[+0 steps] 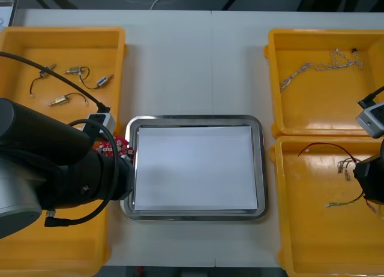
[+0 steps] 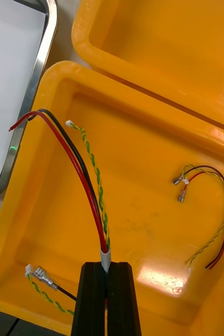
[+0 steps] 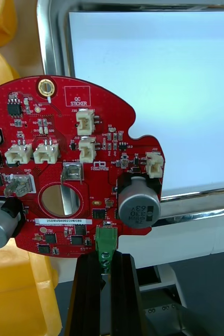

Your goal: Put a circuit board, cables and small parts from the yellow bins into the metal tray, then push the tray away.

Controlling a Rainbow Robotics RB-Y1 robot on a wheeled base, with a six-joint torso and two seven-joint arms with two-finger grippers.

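Observation:
My left gripper is shut on the green connector at the edge of a round red circuit board. It holds the board over the left rim of the metal tray, which is white inside. In the front view the board peeks out beside the left arm, at the tray's left edge. Above the near right bin, my right gripper is shut on a red and yellow cable whose wires rise away from the fingers. That cable's red wire shows in the front view.
A second red and yellow cable lies loose in the same bin. The far right bin holds thin twisted cables. Small metal parts with black leads lie in the far left bin. The left arm covers much of the near left bin.

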